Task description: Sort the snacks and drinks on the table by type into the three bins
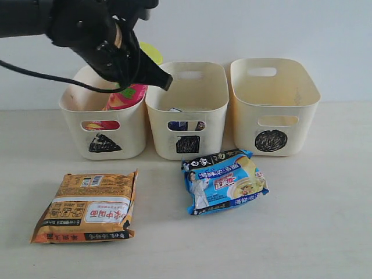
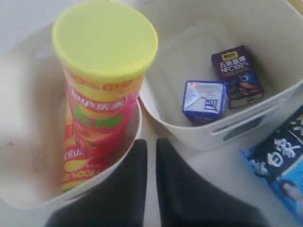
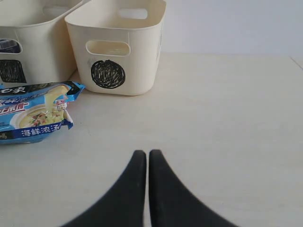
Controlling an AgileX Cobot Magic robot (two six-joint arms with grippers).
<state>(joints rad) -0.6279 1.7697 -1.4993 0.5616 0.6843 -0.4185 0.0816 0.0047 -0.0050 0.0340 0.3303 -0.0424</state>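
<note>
You are looking at a pale table (image 1: 325, 232). A plain white wall (image 1: 302, 29) is standing right behind the table. Soft light is falling on the table.

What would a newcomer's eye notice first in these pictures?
The pink chip can with its yellow lid stands tilted in the triangle bin, and the black left pincer, shut, is above it. Next come the orange-brown packet and the blue packet, flat on the table, nearer the camera.
</note>
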